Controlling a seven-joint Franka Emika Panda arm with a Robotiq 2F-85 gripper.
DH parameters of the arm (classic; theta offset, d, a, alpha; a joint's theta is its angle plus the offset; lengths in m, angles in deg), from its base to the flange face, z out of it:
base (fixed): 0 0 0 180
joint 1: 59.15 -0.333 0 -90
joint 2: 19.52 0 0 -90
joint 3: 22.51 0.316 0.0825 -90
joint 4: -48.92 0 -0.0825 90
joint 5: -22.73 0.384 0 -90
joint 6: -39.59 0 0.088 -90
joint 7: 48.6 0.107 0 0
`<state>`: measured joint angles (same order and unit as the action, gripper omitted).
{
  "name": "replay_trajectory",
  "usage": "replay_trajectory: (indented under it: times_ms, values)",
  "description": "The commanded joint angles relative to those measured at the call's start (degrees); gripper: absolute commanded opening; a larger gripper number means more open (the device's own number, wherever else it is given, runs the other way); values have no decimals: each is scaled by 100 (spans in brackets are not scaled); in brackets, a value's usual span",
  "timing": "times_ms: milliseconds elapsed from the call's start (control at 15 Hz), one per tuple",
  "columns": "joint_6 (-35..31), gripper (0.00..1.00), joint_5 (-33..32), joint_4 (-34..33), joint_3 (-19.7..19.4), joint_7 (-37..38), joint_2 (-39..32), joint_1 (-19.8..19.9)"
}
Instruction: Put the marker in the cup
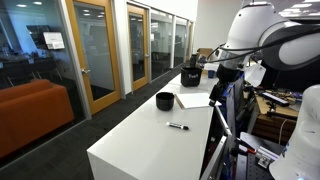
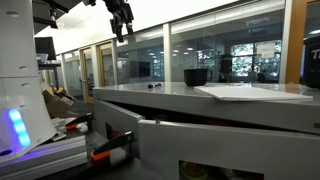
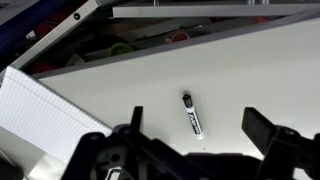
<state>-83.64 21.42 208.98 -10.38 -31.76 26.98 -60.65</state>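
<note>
The marker (image 1: pixel 179 126) is a thin white stick with a black cap lying flat on the white table, nearer the camera than the cup. The cup (image 1: pixel 165 100) is squat, round and black, and stands upright on the table. In the wrist view the marker (image 3: pixel 191 114) lies on the bare tabletop between my two fingers. My gripper (image 3: pixel 198 128) is open and empty, well above the marker. The gripper also shows high over the table in both exterior views (image 1: pixel 219 90) (image 2: pixel 122 22). A squat black vessel (image 2: pixel 196 76) stands on the table; it is the cup.
A taller black container (image 1: pixel 190 75) stands at the far end of the table. A sheet of white paper (image 1: pixel 197 99) lies beside the cup and shows in the wrist view (image 3: pixel 35 110). The table edge runs close by (image 3: pixel 150 55). Glass walls stand behind the table.
</note>
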Motion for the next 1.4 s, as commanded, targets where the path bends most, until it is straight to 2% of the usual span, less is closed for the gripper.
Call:
replay_trajectory:
  times_ms: [0, 400, 667, 933, 1333]
  values:
    - [-410, 100, -139, -361, -144, -98, -1041, 211]
    - [-717, 100, -248, -942, -467, -427, -2423, 204]
    - [-699, 100, -417, -1458, -474, -698, -3172, 123]
    - [-839, 100, -732, -1918, -470, -640, -3905, 82]
    - [-1226, 100, -1105, -2244, -562, -630, -4817, 0]
